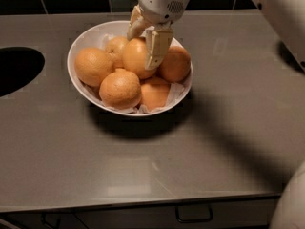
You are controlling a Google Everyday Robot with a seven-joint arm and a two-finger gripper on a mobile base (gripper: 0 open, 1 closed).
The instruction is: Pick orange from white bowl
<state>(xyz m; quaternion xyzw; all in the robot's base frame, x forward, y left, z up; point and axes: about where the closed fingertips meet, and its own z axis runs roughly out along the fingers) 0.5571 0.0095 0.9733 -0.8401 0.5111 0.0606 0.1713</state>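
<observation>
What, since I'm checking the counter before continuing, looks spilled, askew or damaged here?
Nothing stands out. The glossy white bowl sits level on the grey counter, round oranges all inside on crinkled white paper; the gripper reaches among them.

The tool [141,51] at the white bowl [97,32] partly hides the orange [133,58].
</observation>
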